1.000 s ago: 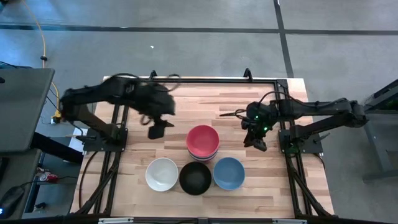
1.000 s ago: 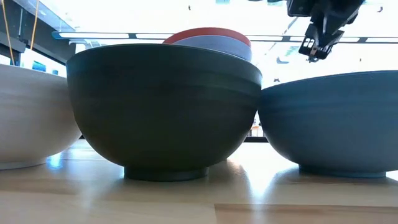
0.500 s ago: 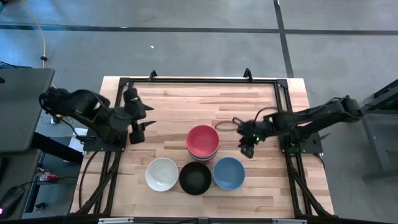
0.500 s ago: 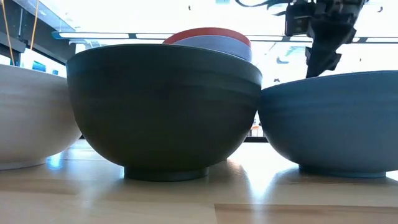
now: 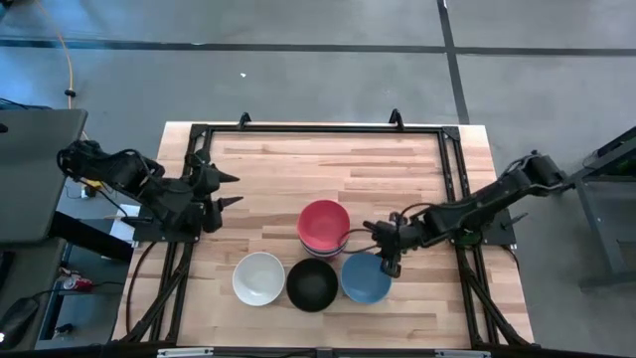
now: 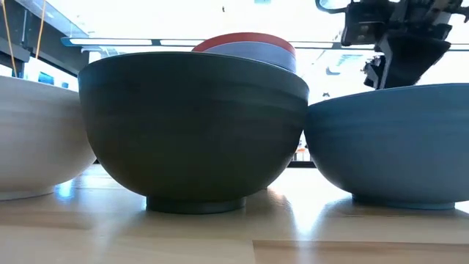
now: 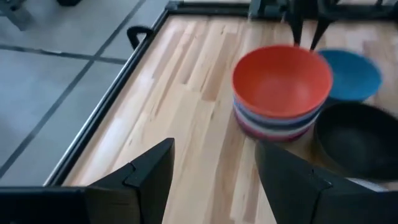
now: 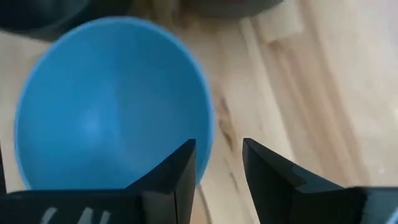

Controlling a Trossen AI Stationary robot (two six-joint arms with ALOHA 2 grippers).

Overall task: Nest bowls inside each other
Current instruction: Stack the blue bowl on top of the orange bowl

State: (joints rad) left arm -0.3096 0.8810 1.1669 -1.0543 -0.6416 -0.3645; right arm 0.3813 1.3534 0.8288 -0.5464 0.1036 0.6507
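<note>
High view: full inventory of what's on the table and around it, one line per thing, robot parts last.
stack of bowls: one stack, red bowl on top, lavender and dark rims showing below it, table centre; how many it holds cannot be told.
white bowl: 1, white, front row, left end.
black bowl: 1, black, front row, middle.
blue bowl: 1, blue, front row, right end.
table: 1, light wood with a black frame.
left gripper: 1, dark, jaws open, empty, at the table's left edge.
right gripper: 1, dark, jaws open, at the blue bowl's far right rim.
</note>
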